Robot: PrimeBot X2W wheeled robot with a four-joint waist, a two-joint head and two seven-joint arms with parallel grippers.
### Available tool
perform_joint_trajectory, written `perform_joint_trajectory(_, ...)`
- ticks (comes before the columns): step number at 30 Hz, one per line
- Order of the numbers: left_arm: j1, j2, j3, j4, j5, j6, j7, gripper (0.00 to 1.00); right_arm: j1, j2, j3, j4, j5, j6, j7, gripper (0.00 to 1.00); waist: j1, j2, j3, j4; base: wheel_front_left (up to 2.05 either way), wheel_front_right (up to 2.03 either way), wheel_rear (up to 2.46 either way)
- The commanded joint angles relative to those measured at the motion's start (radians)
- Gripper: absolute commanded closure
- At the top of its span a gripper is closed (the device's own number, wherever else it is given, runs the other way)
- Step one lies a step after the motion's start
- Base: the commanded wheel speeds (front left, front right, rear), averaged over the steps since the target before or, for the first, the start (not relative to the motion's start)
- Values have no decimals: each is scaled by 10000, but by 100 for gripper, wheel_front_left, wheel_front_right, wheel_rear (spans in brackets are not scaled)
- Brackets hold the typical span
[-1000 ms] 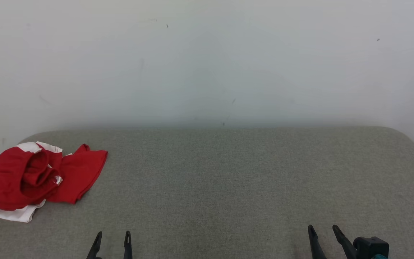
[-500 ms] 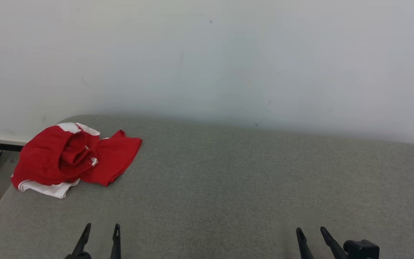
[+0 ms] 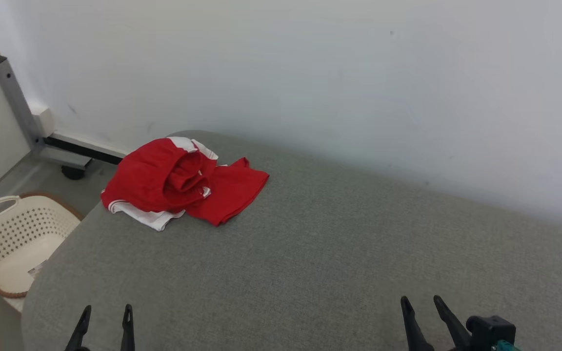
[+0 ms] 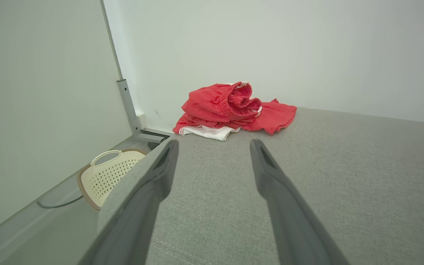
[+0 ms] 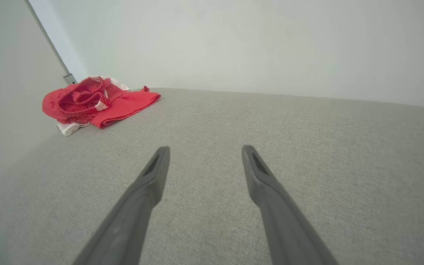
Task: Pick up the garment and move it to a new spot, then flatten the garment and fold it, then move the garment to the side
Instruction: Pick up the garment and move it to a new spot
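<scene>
The garment [image 3: 183, 181] is a crumpled red piece with white trim, lying at the far left corner of the grey fabric surface [image 3: 310, 253]. It also appears ahead in the left wrist view [image 4: 234, 108] and at the upper left of the right wrist view [image 5: 94, 103]. My left gripper [image 3: 107, 313] hovers open at the near left edge, well short of the garment, nothing between its fingers. At the near right, my right gripper [image 3: 421, 302] is open and empty too, far from the cloth.
A cream perforated laundry basket [image 3: 15, 239] stands on the floor left of the surface, seen too in the left wrist view [image 4: 110, 173]. A white wall [image 3: 334, 87] runs close behind. A grey metal post [image 3: 15, 102] stands in the left corner.
The head camera has swung left, so the garment now sits nearer the picture's middle and the basket and corner post have come into view. The garment lies as before; both grippers stay open.
</scene>
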Motion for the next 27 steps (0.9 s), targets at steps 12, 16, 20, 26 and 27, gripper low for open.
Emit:
perform_joint_trajectory(12,564,-167,333,-613,-257,382,-44,0,-860,-14,696,409,165,-21,-93,0,1,0,601,802,0,0,0)
perform_joint_trajectory(16,631,-220,324,-592,-290,422,-44,0,-949,-14,815,534,189,-21,-152,0,1,0,602,799,0,0,0)
perform_joint_trajectory(20,342,-303,232,-296,-445,342,106,0,-856,-14,911,594,219,-21,-207,0,1,0,548,751,0,0,0)
perform_joint_trajectory(26,-980,-554,-42,805,-942,-66,937,0,-342,-12,781,427,208,-21,-131,0,1,0,592,773,0,0,0)
perform_joint_trajectory(27,-1347,-624,-141,1106,-1003,-153,1106,0,-240,-12,747,350,150,-21,-86,0,1,0,627,797,0,0,0)
